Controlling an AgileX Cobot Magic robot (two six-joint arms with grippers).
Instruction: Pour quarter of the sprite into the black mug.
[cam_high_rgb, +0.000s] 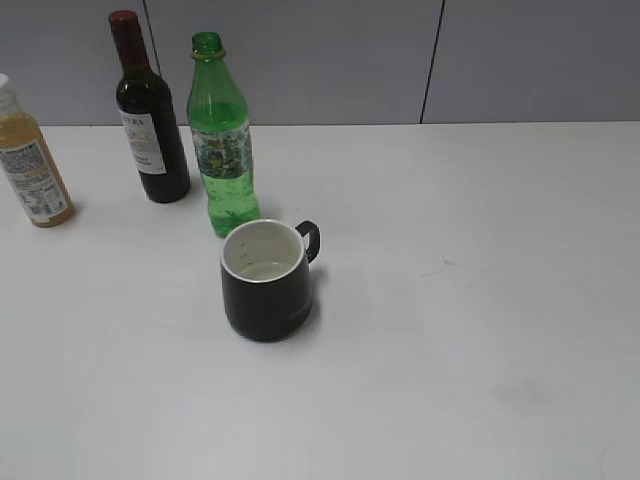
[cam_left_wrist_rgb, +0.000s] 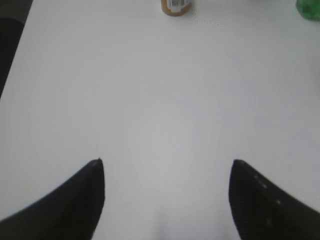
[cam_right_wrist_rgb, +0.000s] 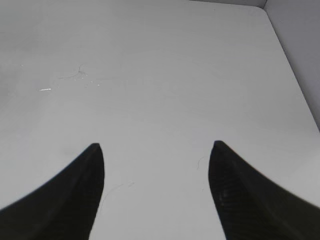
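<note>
The sprite (cam_high_rgb: 222, 150), a tall green bottle with no cap, stands upright on the white table just behind the black mug (cam_high_rgb: 264, 282). The mug has a white inside with a little clear liquid at the bottom, and its handle points to the back right. A corner of the sprite's green base shows at the top right of the left wrist view (cam_left_wrist_rgb: 309, 8). My left gripper (cam_left_wrist_rgb: 166, 162) is open and empty over bare table. My right gripper (cam_right_wrist_rgb: 156, 146) is open and empty over bare table. Neither gripper shows in the exterior view.
A dark wine bottle with a red top (cam_high_rgb: 148, 115) stands left of the sprite. An orange-juice bottle (cam_high_rgb: 28, 160) stands at the far left; its base shows in the left wrist view (cam_left_wrist_rgb: 176, 7). A grey wall runs behind the table. The table's right edge (cam_right_wrist_rgb: 295, 65) shows in the right wrist view.
</note>
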